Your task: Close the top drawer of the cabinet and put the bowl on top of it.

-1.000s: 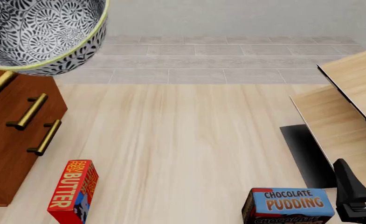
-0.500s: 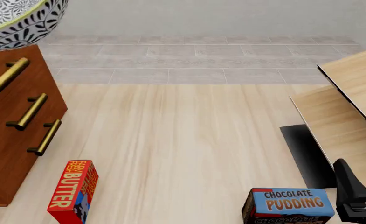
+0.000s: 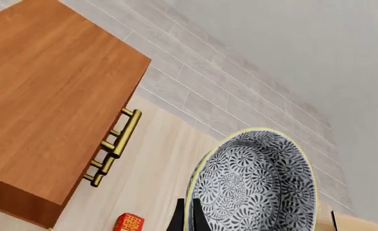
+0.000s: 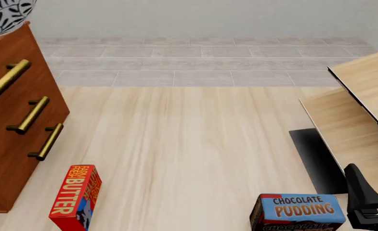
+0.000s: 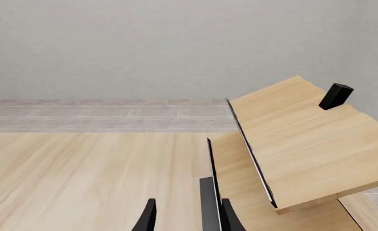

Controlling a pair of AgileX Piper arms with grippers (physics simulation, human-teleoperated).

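Bowl up at the cabinet's top edge, all three drawers flush.

One bowl, dark floral pattern with a yellow-green rim, rides in the left gripper, whose dark fingers pinch its rim; in the front view only a sliver of it shows beside the top corner of the one reddish cabinet. Three brass handles, three drawer fronts, and the top drawer sits level with the two below. Two boxes on the table: a red one reading "BUTTER" and a blue one reading "CHOCOLATE PUDDING". One right gripper, narrowly parted, holding nothing, low by the pale wood furniture.
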